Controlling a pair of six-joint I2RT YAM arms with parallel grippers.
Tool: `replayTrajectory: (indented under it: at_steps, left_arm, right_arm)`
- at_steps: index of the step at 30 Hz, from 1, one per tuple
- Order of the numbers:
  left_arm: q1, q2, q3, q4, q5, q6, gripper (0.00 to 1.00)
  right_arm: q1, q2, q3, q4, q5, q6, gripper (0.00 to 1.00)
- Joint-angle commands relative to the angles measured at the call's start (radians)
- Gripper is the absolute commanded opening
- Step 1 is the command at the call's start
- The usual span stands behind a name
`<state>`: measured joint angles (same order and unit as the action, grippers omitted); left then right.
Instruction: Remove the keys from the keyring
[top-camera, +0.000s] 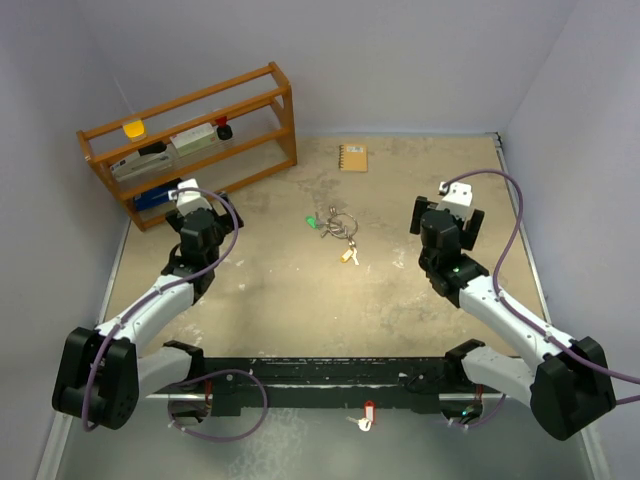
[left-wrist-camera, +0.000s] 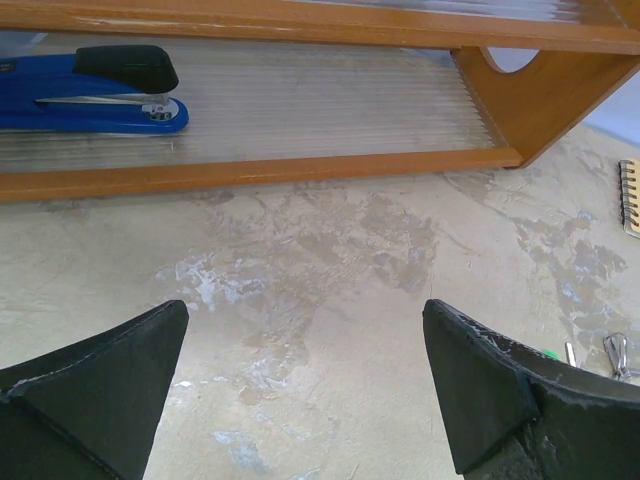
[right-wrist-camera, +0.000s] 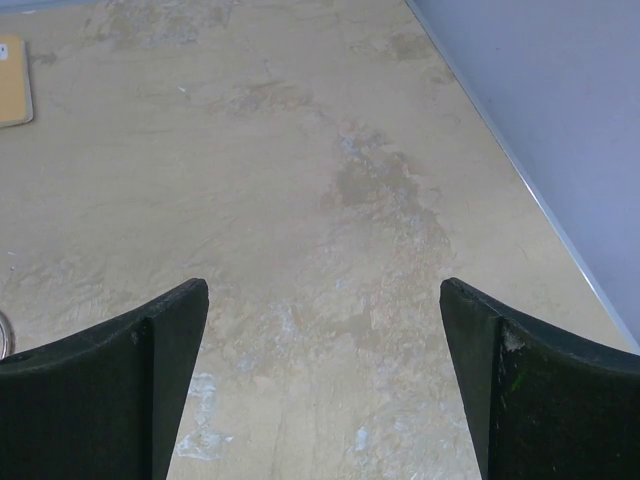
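Left end effector (left-wrist-camera: 305, 315) wide, holding nothing, over the worktop (left-wrist-camera: 330, 240) just near the shelf (left-wrist-camera: 300, 170) that carries a blue stapler (left-wrist-camera: 95, 95); right end effector (right-wrist-camera: 324, 300) wide, empty, at the right; between them, mid-worktop, lies the keyring (top-camera: 338, 225); green key (top-camera: 312, 222) at its left, brass key (top-camera: 349, 256) at its near side.

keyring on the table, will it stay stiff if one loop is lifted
Probably not: the keyring looks like several linked thin wire loops, so it would likely dangle. The green key and brass key would probably swing.
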<state>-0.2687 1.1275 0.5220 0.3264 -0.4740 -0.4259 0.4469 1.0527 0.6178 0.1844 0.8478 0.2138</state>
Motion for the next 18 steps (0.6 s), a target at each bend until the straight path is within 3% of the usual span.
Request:
replayTrajectory:
  at_steps: [1,18]
  left_arm:
    - [0.0,-0.038,-0.008,0.054,-0.006,0.007,0.99]
    - [0.0,-0.001,0.059,0.003,-0.004,-0.008,0.99]
  right_arm:
    - [0.004,-0.008,-0.003,0.018,0.05,0.028,1.0]
    - [0.004,-0.008,-0.041,0.075,0.097,0.044,1.0]
